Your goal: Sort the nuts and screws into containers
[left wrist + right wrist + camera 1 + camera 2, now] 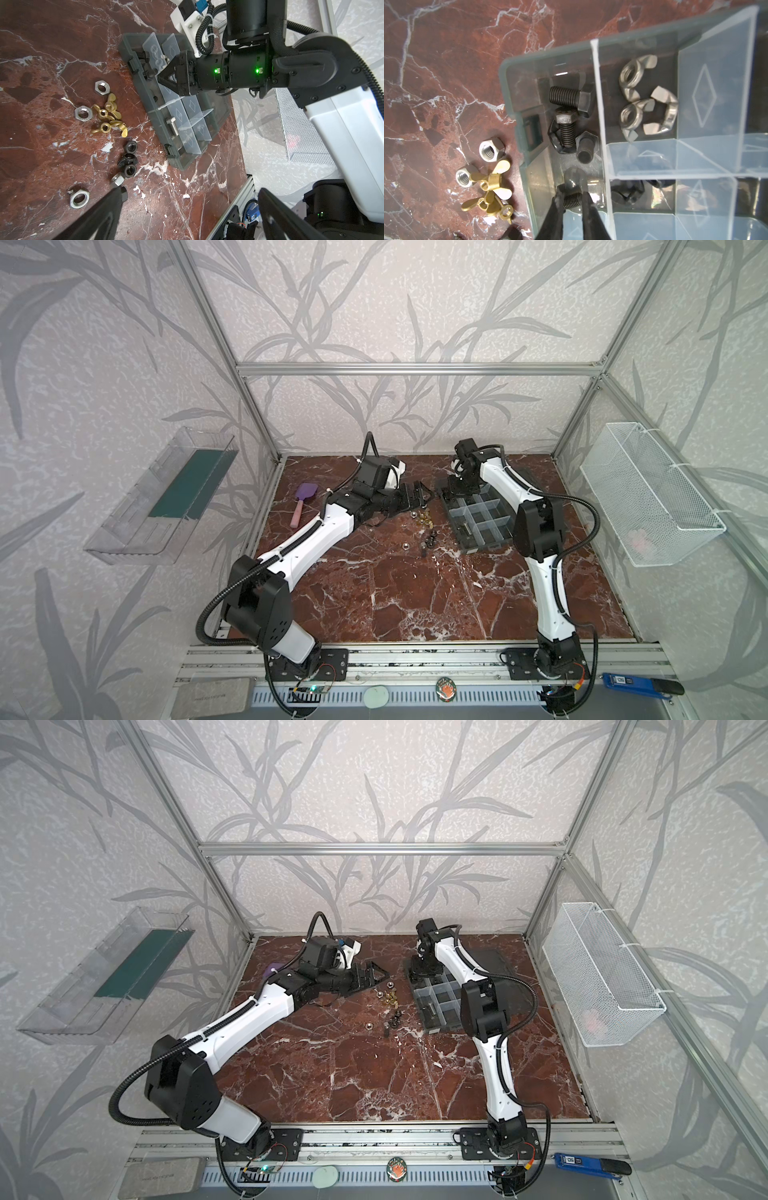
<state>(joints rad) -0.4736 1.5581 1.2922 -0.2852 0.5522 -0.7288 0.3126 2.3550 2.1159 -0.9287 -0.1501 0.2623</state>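
Observation:
My right gripper [572,195] hangs inside the grey organizer box [508,87], shut on a black screw [572,201] lying crosswise between its fingers. Below it, the same container holds several black screws [566,124]. The neighbouring compartment holds silver wing nuts [645,99], and a silver screw [173,125] lies in another. On the table left of the box lie silver hex nuts [83,113], brass wing nuts [108,116] and black nuts [128,158]. My left gripper [192,190] is open and empty, hovering left of the box [454,526] above the loose nuts.
A purple brush [305,502] lies at the table's back left. A white mesh basket [648,497] hangs on the right wall and a clear shelf [166,497] with a green strip on the left wall. The box's open lid [490,961] lies behind the right arm.

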